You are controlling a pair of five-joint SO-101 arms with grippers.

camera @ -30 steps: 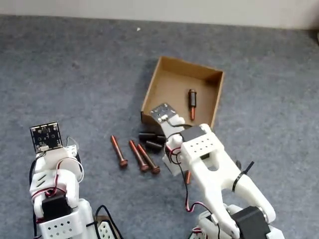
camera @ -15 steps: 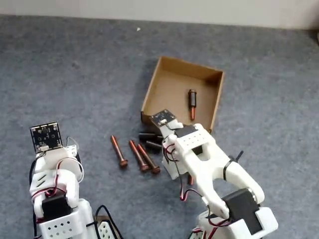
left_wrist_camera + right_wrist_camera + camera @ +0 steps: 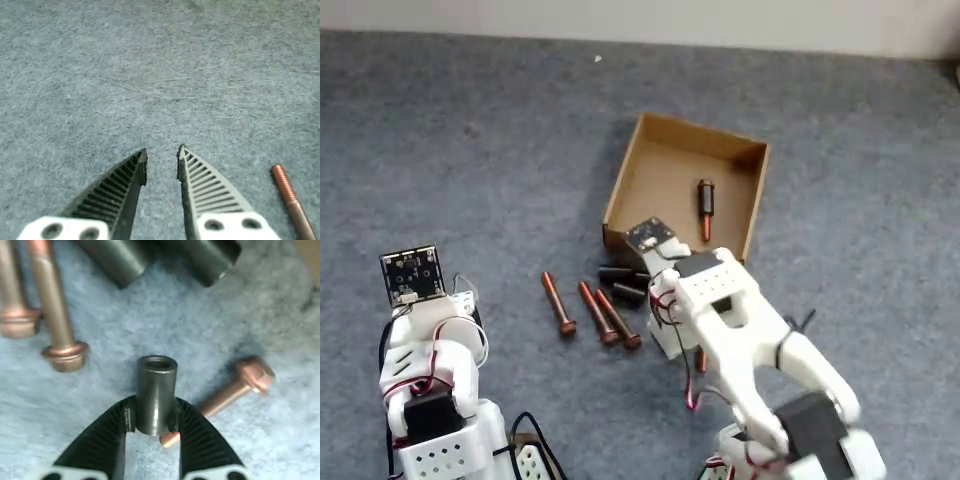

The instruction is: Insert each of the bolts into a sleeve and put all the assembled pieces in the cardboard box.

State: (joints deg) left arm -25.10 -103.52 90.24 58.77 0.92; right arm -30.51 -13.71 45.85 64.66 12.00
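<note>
One grey surface carries everything; on it, past my right arm, sits the cardboard box, open-topped, with a single assembled piece lying on its floor; so I judge the job begun but far from done.

My left arm is well apart from the work, near the edge of the surface; its left claw is released a little and holds nothing, pointing at bare grey, with the threaded end of a bolt just off to one side.

My right claw is clenched on a sleeve, held low over the surface just short of the box, its open bore turned up toward the wrist camera.

Three bolts lie side by side on the surface between my two arms, heads toward me; a fourth bolt lies right beside the right claw, its shank end close against one finger; three loose sleeves lie between the three bolts and the box wall.

Step in hand, as I judge it: one sleeve gripped, ready for a bolt. Next calls for the left claw to take a bolt by its head end, line the shank with the bore and slide it in while the right claw keeps the sleeve steady; then carry the pair over the box wall and let go.
</note>
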